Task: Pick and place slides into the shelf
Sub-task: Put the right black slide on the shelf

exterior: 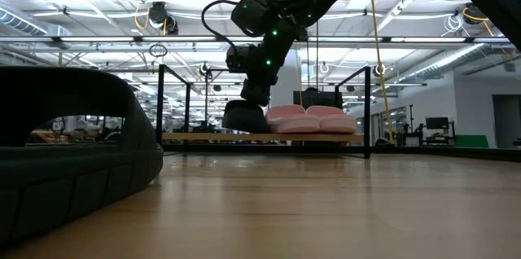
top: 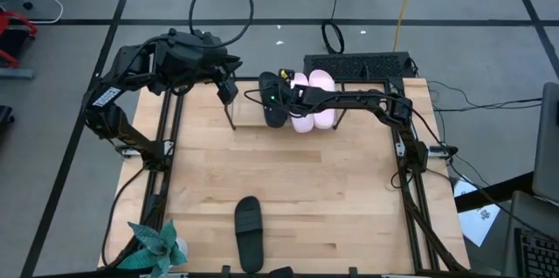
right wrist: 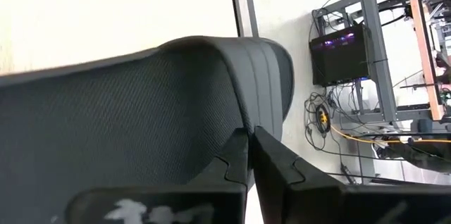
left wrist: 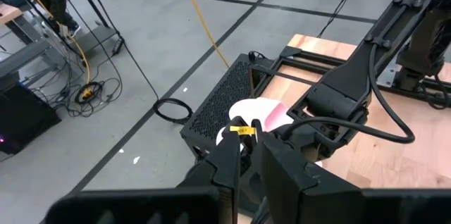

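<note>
black slide in grip (top: 273, 103): on the shelf (top: 231, 119), just beside the pink pair (top: 313, 99), far edge of table (top: 332, 191)
right gripper (top: 272, 96): fingers clamped on that black slide's strap
other black slide (top: 249, 232): flat on table, near edge, well apart from shelf
left gripper (top: 229, 90): hovers near shelf's left end, fingers nearly together, holding nothing
plant (top: 157, 247): near-left corner
</note>
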`<move>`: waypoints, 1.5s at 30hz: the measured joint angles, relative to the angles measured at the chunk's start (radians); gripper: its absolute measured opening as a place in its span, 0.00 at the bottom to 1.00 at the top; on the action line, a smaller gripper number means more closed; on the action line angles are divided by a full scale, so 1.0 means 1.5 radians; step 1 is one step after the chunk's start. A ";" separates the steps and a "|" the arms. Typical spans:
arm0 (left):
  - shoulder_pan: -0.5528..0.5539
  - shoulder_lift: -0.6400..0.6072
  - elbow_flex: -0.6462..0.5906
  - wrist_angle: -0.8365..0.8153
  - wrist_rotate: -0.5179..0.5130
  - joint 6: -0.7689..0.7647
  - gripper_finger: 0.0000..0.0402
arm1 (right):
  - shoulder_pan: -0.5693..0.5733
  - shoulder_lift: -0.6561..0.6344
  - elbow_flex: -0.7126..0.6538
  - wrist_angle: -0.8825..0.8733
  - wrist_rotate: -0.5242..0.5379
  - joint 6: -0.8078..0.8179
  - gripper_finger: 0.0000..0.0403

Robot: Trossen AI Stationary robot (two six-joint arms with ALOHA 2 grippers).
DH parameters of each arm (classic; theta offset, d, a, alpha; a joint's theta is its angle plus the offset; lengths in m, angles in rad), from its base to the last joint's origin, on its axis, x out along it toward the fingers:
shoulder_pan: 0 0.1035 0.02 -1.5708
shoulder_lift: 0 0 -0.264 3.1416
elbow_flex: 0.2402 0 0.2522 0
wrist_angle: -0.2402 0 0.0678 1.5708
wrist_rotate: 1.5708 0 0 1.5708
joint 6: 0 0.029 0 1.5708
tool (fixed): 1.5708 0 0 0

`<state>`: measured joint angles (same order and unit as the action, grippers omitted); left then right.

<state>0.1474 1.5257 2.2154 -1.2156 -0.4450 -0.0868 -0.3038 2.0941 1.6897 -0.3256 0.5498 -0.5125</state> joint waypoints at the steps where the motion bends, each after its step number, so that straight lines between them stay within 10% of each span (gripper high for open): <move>1: 0.000 0.000 0.000 0.000 0.000 0.000 0.13 | 0.000 0.000 0.000 0.000 0.001 -0.001 0.00; 45: 0.000 0.000 0.000 0.001 -0.001 0.004 0.13 | 0.021 -0.006 0.003 -0.036 0.036 0.008 0.00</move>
<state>0.1474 1.5257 2.2154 -1.2144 -0.4458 -0.0807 -0.2718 2.0857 1.6943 -0.3794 0.6041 -0.5012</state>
